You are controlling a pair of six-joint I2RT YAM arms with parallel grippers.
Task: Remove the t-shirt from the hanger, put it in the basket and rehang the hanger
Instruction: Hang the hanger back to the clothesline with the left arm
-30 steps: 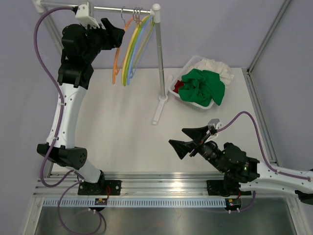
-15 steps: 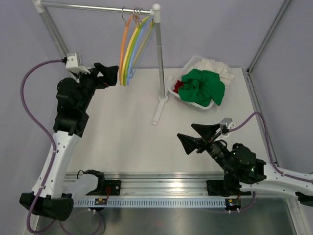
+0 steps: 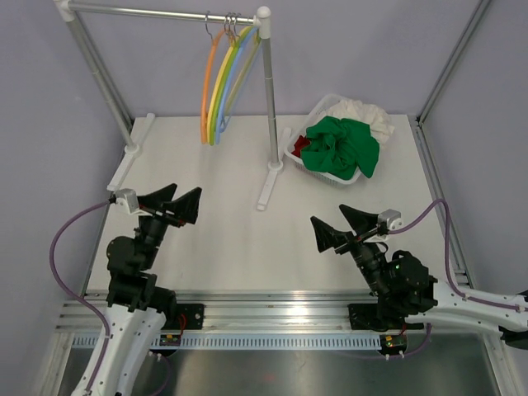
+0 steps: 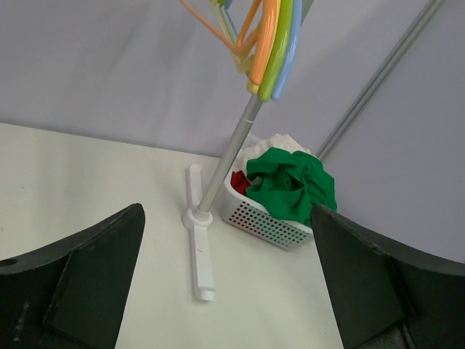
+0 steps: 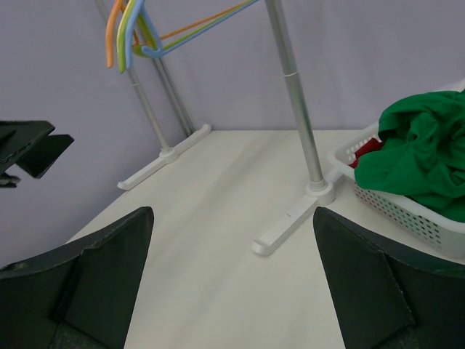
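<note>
As seen from overhead, logged left hand and right hand high over near bench, fingers spread wide, gripping nothing. Beyond right hand, found white perforated basket at far right of bench, holding green t-shirt heaped on top, red cloth at its left, white cloth behind. Farthest back, noted bare coloured hangers on rail.

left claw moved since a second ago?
Yes. The left claw has pulled back from the hangers, down toward the near edge of the table.
</note>
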